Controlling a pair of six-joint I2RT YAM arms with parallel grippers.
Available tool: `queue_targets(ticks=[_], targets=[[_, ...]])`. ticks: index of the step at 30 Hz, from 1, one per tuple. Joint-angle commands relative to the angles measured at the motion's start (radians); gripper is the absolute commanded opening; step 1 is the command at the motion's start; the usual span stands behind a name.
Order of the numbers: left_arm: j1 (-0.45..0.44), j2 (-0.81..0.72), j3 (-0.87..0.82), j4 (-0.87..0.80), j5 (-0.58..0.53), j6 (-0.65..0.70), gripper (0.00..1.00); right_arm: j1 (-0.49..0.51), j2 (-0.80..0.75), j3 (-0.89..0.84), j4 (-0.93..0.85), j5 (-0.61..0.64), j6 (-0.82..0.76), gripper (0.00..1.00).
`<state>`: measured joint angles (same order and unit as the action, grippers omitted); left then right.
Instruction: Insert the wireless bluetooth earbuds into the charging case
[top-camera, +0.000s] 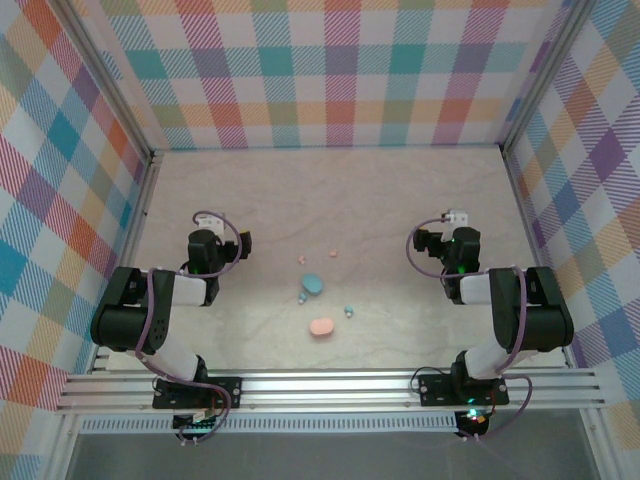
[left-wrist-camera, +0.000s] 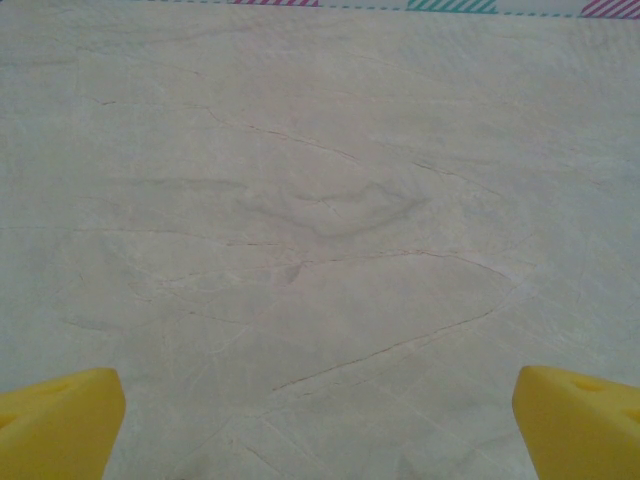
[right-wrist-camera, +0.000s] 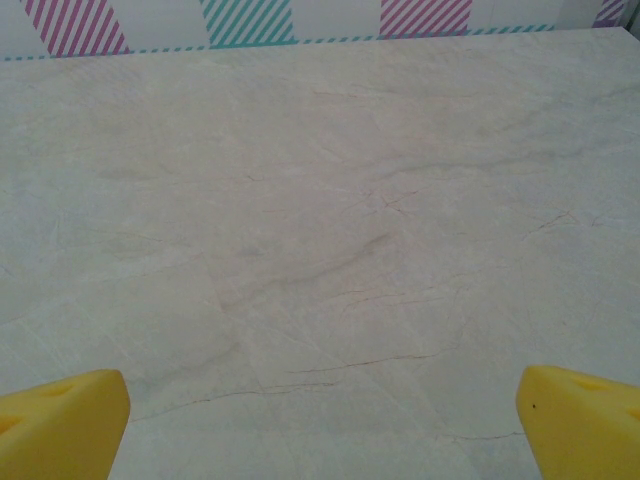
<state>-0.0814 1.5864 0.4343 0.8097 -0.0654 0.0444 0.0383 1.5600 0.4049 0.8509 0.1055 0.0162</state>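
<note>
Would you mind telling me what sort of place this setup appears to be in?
Probably a purpose-built robot test booth, not a home: colourful plaid-patterned walls enclose a pale marble-patterned tabletop, and two black-and-white arms are bolted to a silver aluminium rail.

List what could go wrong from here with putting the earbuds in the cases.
The pink earbuds and blue earbuds are tiny; the open left pincer or right pincer may flick one away. One blue bud lies right beside the blue case; grabbing it may shove the case.

The pale marbled table (top-camera: 400, 200) bears a blue case (top-camera: 312, 285), a pink case (top-camera: 321, 327) and scattered tiny earbuds (top-camera: 349, 311).
</note>
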Motion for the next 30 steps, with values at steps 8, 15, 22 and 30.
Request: queue_targets(ticks=[8, 15, 22, 30], targets=[[0.016, -0.061, 0.016, -0.078, 0.050, 0.015, 1.00, -0.007, -0.028, -0.011, 0.010, 0.008, 0.014, 1.00], [0.016, -0.221, 0.144, -0.485, 0.047, -0.080, 1.00, -0.007, -0.120, 0.086, -0.247, -0.016, 0.006, 1.00], [-0.032, -0.298, 0.294, -0.941, 0.160, -0.171, 0.82, 0.003, -0.164, 0.350, -0.766, -0.162, 0.186, 1.00], [-0.299, -0.348, 0.349, -1.218, 0.064, -0.323, 0.78, 0.263, -0.113, 0.475, -0.999, -0.168, 0.201, 0.84]])
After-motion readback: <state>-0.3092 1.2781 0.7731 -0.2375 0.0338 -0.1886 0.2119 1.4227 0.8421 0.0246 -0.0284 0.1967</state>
